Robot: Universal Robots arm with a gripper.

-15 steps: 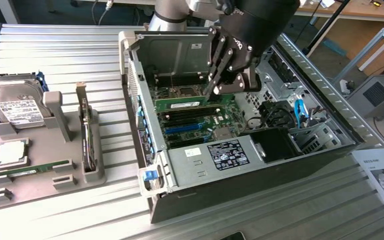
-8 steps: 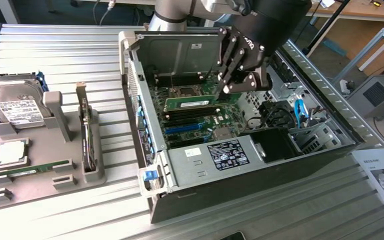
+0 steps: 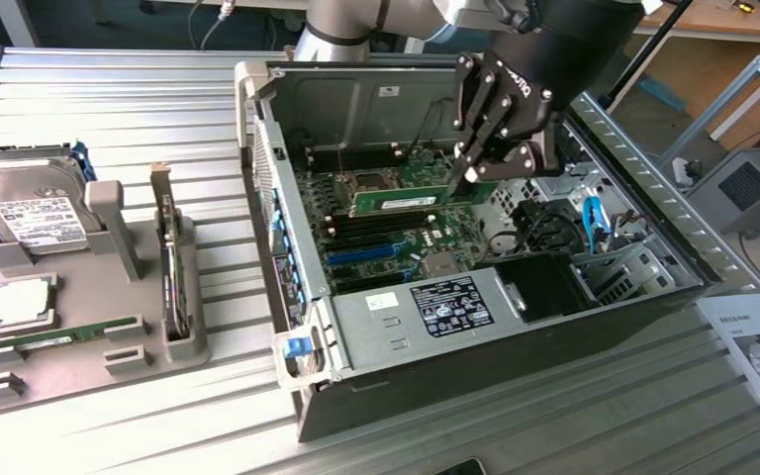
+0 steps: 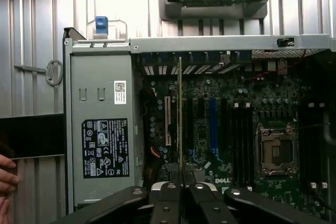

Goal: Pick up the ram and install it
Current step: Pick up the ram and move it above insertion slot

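Pickup: done, gripper jaws were clamped on the ram | Position: held over the motherboard inside the computer case | Install: not yet seated

Open from above over the computer case; walled in on every side lower down. Tight within: hand clamped on the ram, low over the motherboard, between CPU socket and power supply. Black housing close on the exterior view's right. Only a narrow free strip of the ribbed tabletop up to the parts tray
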